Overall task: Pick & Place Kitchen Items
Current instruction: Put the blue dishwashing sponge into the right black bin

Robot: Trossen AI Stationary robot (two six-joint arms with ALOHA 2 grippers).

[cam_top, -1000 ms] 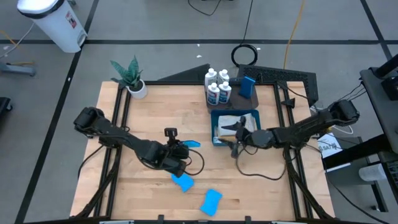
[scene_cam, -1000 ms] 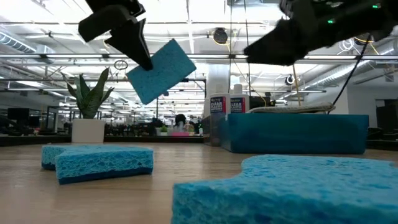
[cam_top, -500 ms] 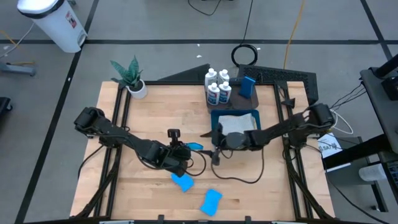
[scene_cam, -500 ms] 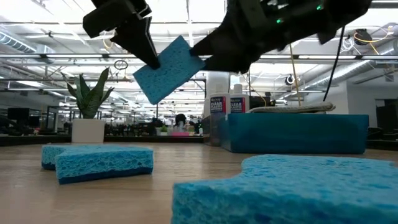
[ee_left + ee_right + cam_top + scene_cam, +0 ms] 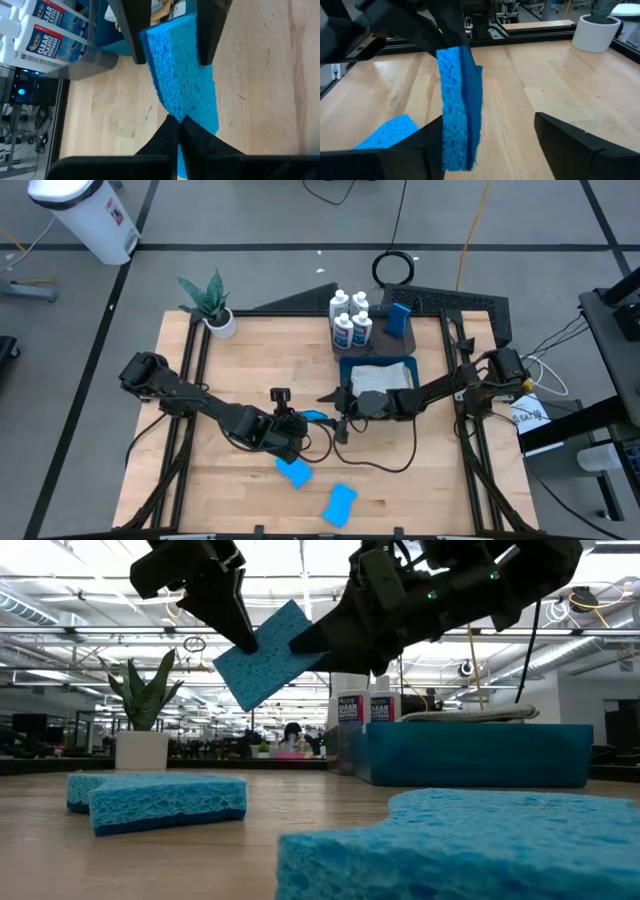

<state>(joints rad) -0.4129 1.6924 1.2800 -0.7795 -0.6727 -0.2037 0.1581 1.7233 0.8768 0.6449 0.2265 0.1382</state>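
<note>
Low view puts two bright blue sponges nearest: one sponge (image 5: 480, 845) fills the foreground on the wooden table (image 5: 240, 360), and another sponge (image 5: 165, 800) lies flat a little farther back, both porous and rough-edged (in the high view they sit near the table's front edge, one at (image 5: 295, 472), one at (image 5: 340, 503)).

Above them, a third sponge, the held sponge (image 5: 268, 652), hangs tilted in the air, clear of the table. It is a thin rectangular slab of the same bright blue, with a pitted face and a darker edge. The left claw (image 5: 232, 628) is clamped together on one end of it; in the left wrist view the two dark fingers (image 5: 170, 137) meet on the sponge's near end and the slab (image 5: 182, 75) runs away from them.

The right claw (image 5: 335, 418) stands at the sponge's far end with its fingers apart, one on each side of the slab (whether either finger touches it cannot be told). In the right wrist view the sponge (image 5: 460, 107) stands edge-on between them.

Farther back sits a blue bin (image 5: 376, 366) holding folded cloths (image 5: 375, 380), and beyond it four white bottles (image 5: 350, 318) with blue labels stand clustered at the table's rear edge.
</note>
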